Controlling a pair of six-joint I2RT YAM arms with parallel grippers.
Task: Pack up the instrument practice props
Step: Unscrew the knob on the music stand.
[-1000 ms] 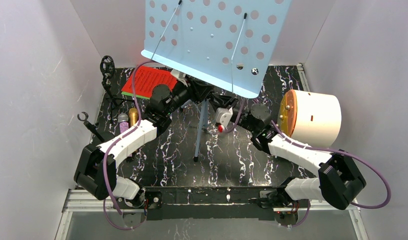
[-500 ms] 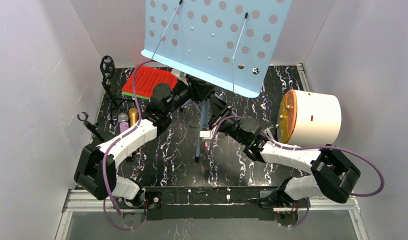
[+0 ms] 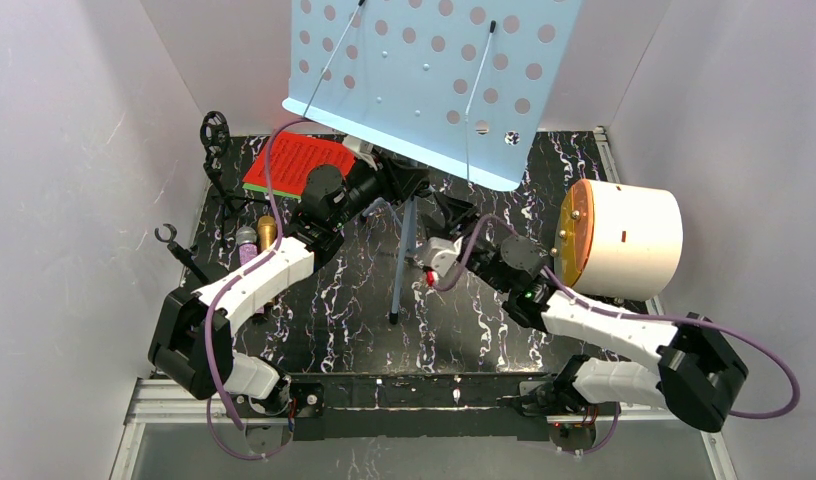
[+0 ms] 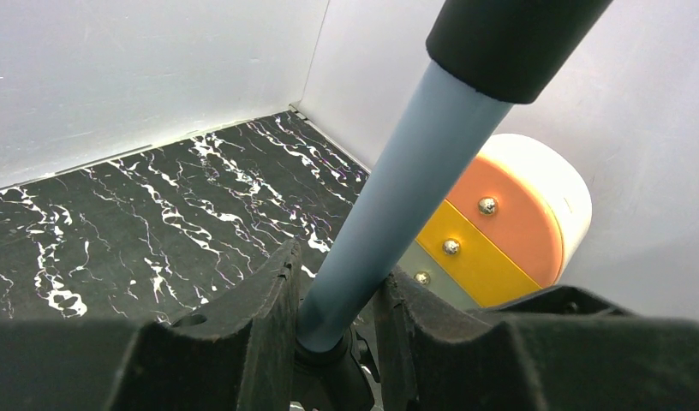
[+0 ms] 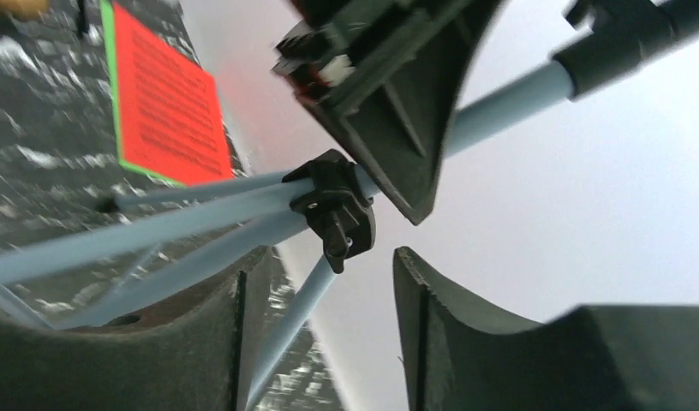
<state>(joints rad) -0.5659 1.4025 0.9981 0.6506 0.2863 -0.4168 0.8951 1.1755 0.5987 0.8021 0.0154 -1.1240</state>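
The pale blue perforated music rack [image 3: 434,80] stands tilted on its tripod legs [image 3: 402,260] at mid table. My left gripper [image 3: 389,185] [image 4: 333,317] is shut on the rack's blue pole [image 4: 397,171] just above a black collar. Just right of the pole, my right gripper [image 3: 446,215] [image 5: 320,325] is open under the black tripod hub [image 5: 333,205]. One blue leg [image 5: 286,330] crosses its gap unpinched. Red and green score sheets [image 3: 296,165] [image 5: 162,107] lie at the back left. A gold microphone [image 3: 267,232] and a purple microphone [image 3: 246,243] sit at the left, near thin black mic mounts [image 3: 216,135].
A white drum-shaped container [image 3: 634,235] with an orange and yellow face [image 4: 492,231] lies on its side at the right. White walls enclose the black marbled table [image 3: 464,320] on the left, back and right.
My right gripper moved only slightly under the tripod hub, and its jaws opened wider. The left gripper and the rack have stayed put.
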